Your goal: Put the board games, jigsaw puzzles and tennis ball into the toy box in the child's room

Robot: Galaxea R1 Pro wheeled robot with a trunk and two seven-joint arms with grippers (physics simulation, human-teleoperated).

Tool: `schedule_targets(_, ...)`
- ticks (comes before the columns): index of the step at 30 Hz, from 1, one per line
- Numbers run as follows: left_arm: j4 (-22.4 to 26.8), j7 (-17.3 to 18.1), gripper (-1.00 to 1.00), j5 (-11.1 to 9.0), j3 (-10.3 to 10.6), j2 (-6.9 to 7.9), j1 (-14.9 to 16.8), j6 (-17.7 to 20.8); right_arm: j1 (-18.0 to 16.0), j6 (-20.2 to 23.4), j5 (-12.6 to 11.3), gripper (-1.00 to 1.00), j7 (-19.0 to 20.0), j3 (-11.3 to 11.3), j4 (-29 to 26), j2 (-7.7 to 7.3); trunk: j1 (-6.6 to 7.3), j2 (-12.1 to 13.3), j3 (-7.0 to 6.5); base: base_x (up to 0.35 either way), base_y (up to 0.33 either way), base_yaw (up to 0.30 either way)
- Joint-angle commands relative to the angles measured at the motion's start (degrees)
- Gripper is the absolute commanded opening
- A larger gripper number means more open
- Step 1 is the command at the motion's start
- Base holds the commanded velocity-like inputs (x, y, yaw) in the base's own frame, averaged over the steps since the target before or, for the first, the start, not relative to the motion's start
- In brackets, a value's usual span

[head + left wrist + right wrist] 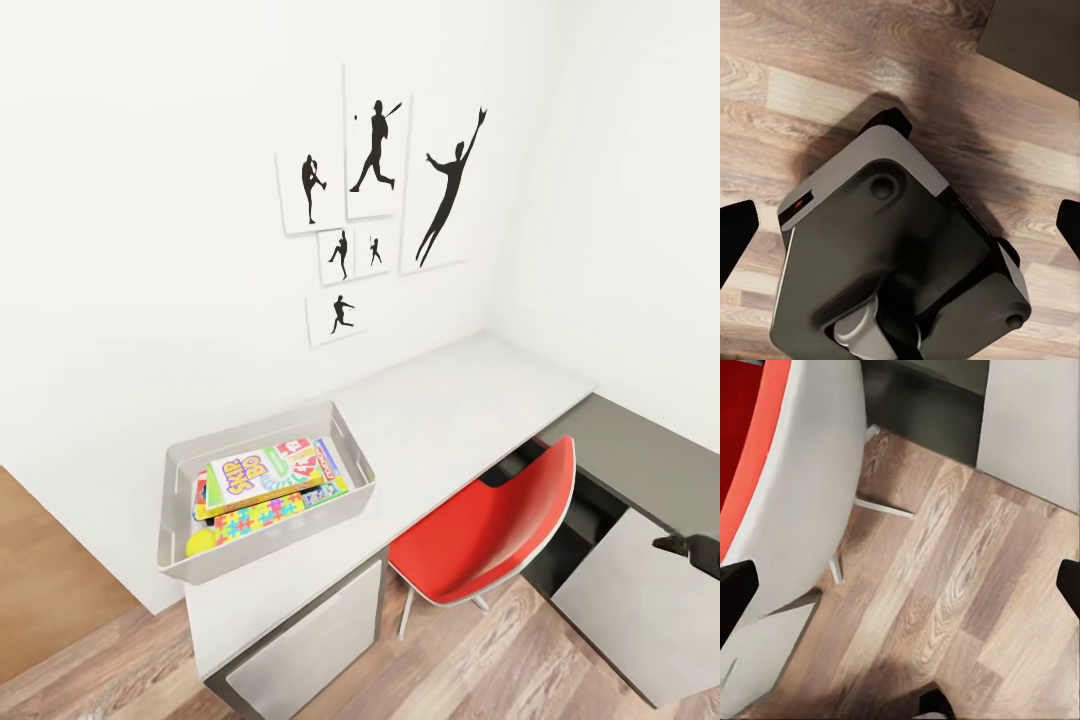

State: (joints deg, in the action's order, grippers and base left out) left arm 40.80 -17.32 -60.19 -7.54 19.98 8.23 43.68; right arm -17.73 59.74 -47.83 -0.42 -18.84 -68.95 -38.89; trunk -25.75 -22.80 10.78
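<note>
Left pincer (900, 225): I see its fingers spread wide, holding nothing, over my base (892, 255).
Right pincer (900, 585): likewise wide apart and empty, over the floor (967, 585) beside the red chair (490, 530).
Toy box (180, 540): on the desk (440, 420), left of the chair, long axis along the wall.
Progress: I count the Skip-Bo box (262, 470), a jigsaw puzzle (262, 515) and the tennis ball (200, 541) inside; other boxes lie underneath, so I judge it nearly or fully done.

Red chair (500, 520) below black silhouette pictures (375, 210)
</note>
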Motion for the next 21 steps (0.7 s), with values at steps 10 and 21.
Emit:
schedule_targets(10, -4.73, 0.88, 1.0, -0.04, 0.02, -0.17, 0.03, -2.77, 7.02, 0.26, 0.16, 1.0, 0.11, 5.37, 0.93, 3.81, -0.04, -0.12, 0.11, 0.0, 0.0, -0.001)
schedule_targets(21, -11.14, 6.14, 1.0, 4.52, 1.04, -0.7, 0.03, -6.74, 8.99, -6.83, 3.02, 1.0, 1.33, 22.46, 9.64, 6.48, -0.04, -0.12, 0.11, 0.0, 0.0, 0.0)
